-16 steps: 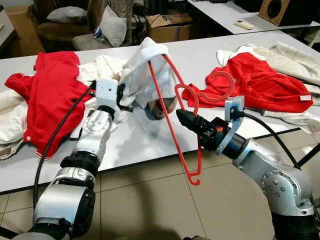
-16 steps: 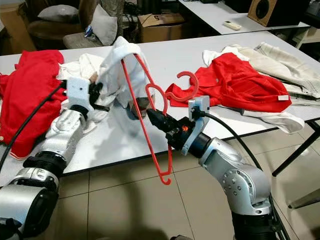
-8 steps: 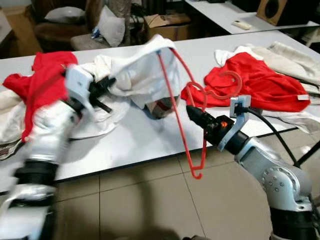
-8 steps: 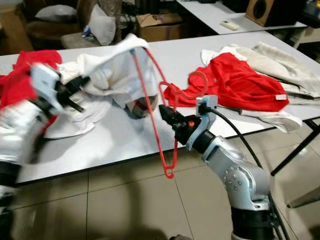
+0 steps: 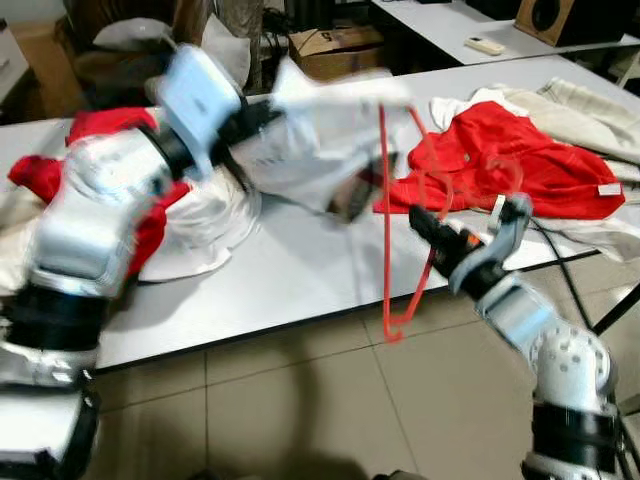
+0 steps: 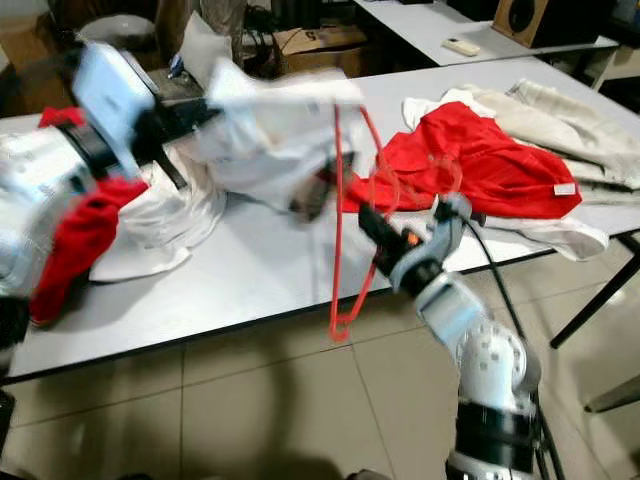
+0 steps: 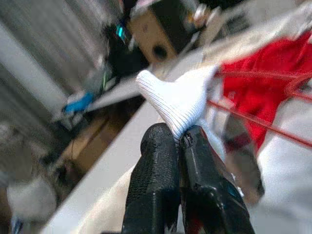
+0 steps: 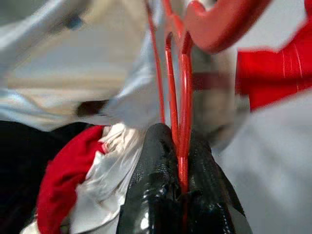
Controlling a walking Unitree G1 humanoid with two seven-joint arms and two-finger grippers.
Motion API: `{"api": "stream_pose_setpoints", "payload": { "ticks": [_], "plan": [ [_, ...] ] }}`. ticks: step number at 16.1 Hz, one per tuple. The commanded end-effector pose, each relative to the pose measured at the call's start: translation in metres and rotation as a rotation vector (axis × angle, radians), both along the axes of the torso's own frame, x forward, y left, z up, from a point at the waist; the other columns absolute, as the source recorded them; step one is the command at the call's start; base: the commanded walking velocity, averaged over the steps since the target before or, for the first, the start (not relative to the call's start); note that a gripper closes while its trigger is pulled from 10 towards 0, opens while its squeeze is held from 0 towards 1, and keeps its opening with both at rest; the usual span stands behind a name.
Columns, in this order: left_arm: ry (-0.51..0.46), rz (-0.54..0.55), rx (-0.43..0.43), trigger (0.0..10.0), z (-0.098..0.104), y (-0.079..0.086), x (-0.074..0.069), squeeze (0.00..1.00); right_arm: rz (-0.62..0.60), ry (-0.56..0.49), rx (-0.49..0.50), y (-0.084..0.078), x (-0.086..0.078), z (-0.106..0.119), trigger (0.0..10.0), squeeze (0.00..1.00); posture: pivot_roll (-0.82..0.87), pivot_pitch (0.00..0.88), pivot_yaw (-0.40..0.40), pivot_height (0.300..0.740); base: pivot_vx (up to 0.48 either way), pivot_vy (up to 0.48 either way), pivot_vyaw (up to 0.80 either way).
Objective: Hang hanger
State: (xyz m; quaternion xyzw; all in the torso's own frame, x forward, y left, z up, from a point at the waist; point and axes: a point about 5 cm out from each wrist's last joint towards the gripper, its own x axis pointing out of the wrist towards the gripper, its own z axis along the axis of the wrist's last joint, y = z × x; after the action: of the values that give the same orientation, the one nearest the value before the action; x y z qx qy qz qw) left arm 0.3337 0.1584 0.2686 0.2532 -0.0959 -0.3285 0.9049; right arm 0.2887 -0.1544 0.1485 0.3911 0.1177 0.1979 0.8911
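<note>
Surface (image 5: 290, 270): a long pale top, strewn with clothes from left to right.
Red garment (image 5: 530, 165): spread flat on the right part of the surface, with cream clothes (image 5: 585, 105) beyond it at the far right.
Red shirt (image 6: 70, 230): on the left, partly behind the left arm, lying over more white cloth.
White garment (image 5: 320, 125): lifted off the surface at centre and stretched between the two arms; blurred in both eye views.
Red hanger (image 5: 405, 220): held upright at the near edge of the surface, its top inside the white garment, its lower corner hanging below the surface edge over the tiled floor (image 5: 300, 400).
Left claw (image 7: 179, 137): pressed together on a fold of the white garment; the left wrist view shows the knit weave of that fold, which the eye views blur.
Right claw (image 8: 181, 141): pinching the red hanger's thin bars; the right wrist view shows the bars running between the fingers and the thick hook just beyond them.
</note>
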Motion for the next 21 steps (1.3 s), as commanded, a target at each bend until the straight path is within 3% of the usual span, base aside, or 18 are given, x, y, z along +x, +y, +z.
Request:
{"api": "stream_pose_setpoints", "payload": {
  "ticks": [1, 3, 6, 7, 8, 9, 10, 11, 12, 15, 16, 18, 20, 21],
  "plan": [
    [0.012, 0.127, -0.006, 0.0, -0.012, 0.007, 0.006, 0.0, 0.013, -0.051, 0.065, 0.004, 0.0, 0.013, 0.0, 0.0, -0.06, 0.0, 0.07, 0.74, 0.0, 0.0, 0.0],
    [0.068, 0.246, -0.047, 0.0, -0.04, 0.005, 0.008, 0.0, 0.021, -0.141, 0.094, 0.009, 0.006, 0.034, 0.0, 0.0, -0.06, 0.0, 0.068, 0.74, 0.0, 0.0, 0.0],
    [0.159, 0.248, 0.003, 0.0, -0.069, 0.001, -0.001, 0.0, 0.097, -0.217, 0.057, 0.015, 0.006, 0.047, 0.0, 0.0, -0.07, 0.0, 0.06, 0.74, 0.0, 0.0, 0.0],
    [0.173, 0.306, -0.018, 0.0, -0.076, 0.004, -0.002, 0.0, 0.154, -0.189, -0.056, 0.017, 0.004, 0.037, 0.0, 0.0, -0.07, 0.0, 0.049, 0.74, 0.0, 0.0, 0.0],
    [0.172, 0.345, -0.024, 0.0, -0.078, 0.007, -0.002, 0.0, 0.174, -0.163, -0.088, 0.018, 0.002, 0.031, 0.0, 0.0, -0.07, 0.0, 0.044, 0.74, 0.0, 0.0, 0.0],
    [0.172, 0.323, -0.024, 3.0, -0.08, 0.004, -0.005, 0.0, 0.175, -0.139, -0.099, 0.018, 0.003, 0.028, 0.0, 0.0, -0.07, 0.0, 0.041, 0.74, 0.0, 0.0, 0.0],
    [0.171, 0.265, -0.062, 10.0, -0.08, -0.002, -0.009, 0.0, 0.177, -0.127, -0.118, 0.018, 0.004, 0.025, 0.0, 0.0, -0.07, 0.0, 0.039, 0.74, 0.0, 0.0, 0.0],
    [0.177, 0.174, -0.123, 10.0, -0.078, -0.01, -0.014, 1.0, 0.18, -0.129, -0.121, 0.018, 0.004, 0.025, 0.0, 0.0, -0.07, 0.0, 0.036, 0.74, 0.0, 0.0, 0.0],
    [0.18, 0.151, -0.136, 10.0, -0.077, -0.011, -0.015, 1.0, 0.182, -0.132, -0.122, 0.018, 0.004, 0.026, 0.0, 0.0, -0.07, 0.0, 0.036, 0.74, 0.0, 0.0, 0.0],
    [0.286, -0.064, 0.013, 10.0, -0.09, -0.018, -0.036, 1.0, 0.225, -0.169, -0.126, 0.018, 0.003, 0.03, 0.0, 0.0, -0.08, 0.0, 0.033, 0.74, 0.0, 0.0, 0.0],
    [0.299, -0.094, 0.016, 10.0, -0.089, -0.021, -0.038, 1.0, 0.237, -0.18, -0.124, 0.019, 0.003, 0.032, 0.0, 0.0, -0.08, 0.0, 0.033, 0.74, 0.0, 0.0, 0.0],
    [0.299, -0.132, -0.037, 10.0, -0.079, -0.029, -0.036, 1.0, 0.247, -0.192, -0.123, 0.019, 0.002, 0.035, 0.0, 0.0, -0.08, 0.0, 0.034, 0.74, 0.0, 0.0, 0.0],
    [0.183, -0.087, -0.18, 10.0, -0.055, -0.043, -0.02, 1.0, 0.271, -0.215, -0.116, 0.017, 0.0, 0.039, 0.0, 0.0, -0.09, 0.0, 0.032, 0.74, 0.0, 0.0, 0.0],
    [0.184, -0.079, -0.235, 10.0, -0.052, -0.048, -0.016, 1.0, 0.284, -0.224, -0.111, 0.018, -0.001, 0.04, 0.0, 0.0, -0.09, 0.0, 0.027, 0.74, 0.0, 0.0, 0.0]
  ]
}}
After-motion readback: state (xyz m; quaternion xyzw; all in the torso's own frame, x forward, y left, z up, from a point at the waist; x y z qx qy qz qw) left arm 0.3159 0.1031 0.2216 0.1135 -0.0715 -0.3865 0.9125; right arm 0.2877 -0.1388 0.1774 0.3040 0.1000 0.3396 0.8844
